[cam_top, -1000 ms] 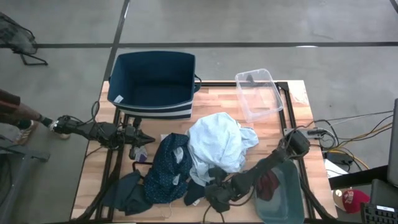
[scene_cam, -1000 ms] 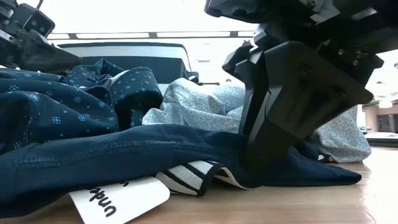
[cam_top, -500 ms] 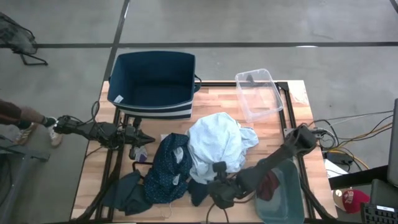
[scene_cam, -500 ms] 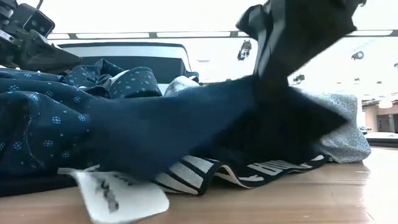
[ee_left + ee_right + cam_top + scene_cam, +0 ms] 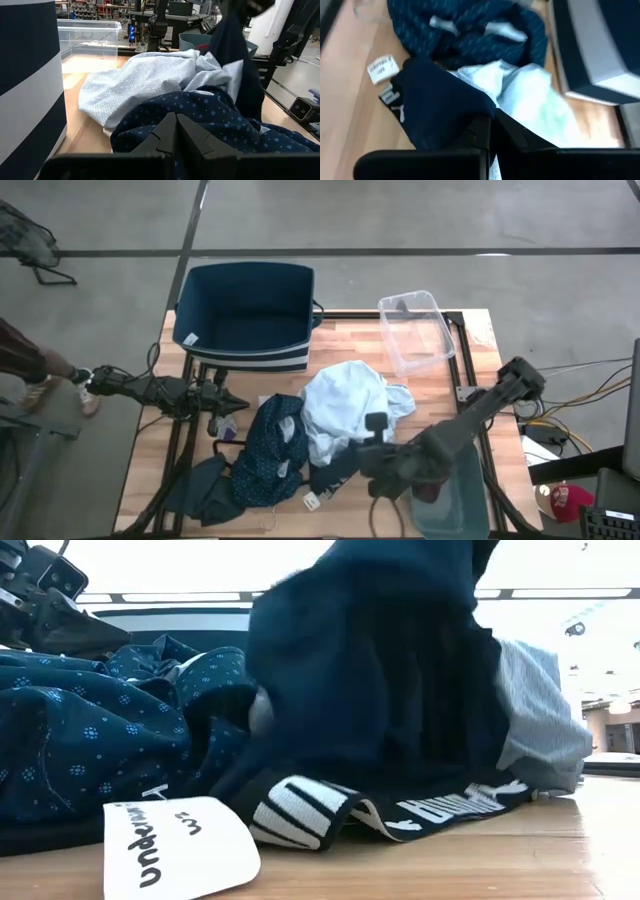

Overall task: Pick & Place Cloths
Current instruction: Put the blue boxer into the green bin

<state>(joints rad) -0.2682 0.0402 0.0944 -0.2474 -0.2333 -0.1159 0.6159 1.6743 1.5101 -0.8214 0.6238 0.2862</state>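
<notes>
My right gripper [image 5: 362,463] hangs over the table's near middle, shut on a dark navy garment [image 5: 370,670] that has a black waistband with white lettering. Behind it lies the pale-blue shirt [image 5: 345,405], and to its left the navy white-dotted piece [image 5: 270,450]. A dark teal piece [image 5: 205,490] lies at the near left edge. A maroon piece [image 5: 432,480] sits in a grey tub. My left gripper [image 5: 225,402] waits shut above the table's left side, in front of the navy striped bin [image 5: 245,315]. My right gripper pinches a bunched part of the dark navy garment [image 5: 465,107] between its two fingers, coming slanting from above and from the right. The garment hangs below the fingers. Its waistband [image 5: 400,812] rests on the table beside a white tag [image 5: 180,845].
A clear plastic container [image 5: 415,330] stands at the far right. The grey tub [image 5: 455,500] sits at the near right corner. Bare wood shows at the far right and near middle. A person's leg [image 5: 25,360] shows beyond the left edge.
My right gripper has risen and moved toward the table's right edge, now shut. The dark navy garment, flat on the table a second ago, is drawn up into a hanging drape. Its waistband has stayed on the table and hardly shifted.
</notes>
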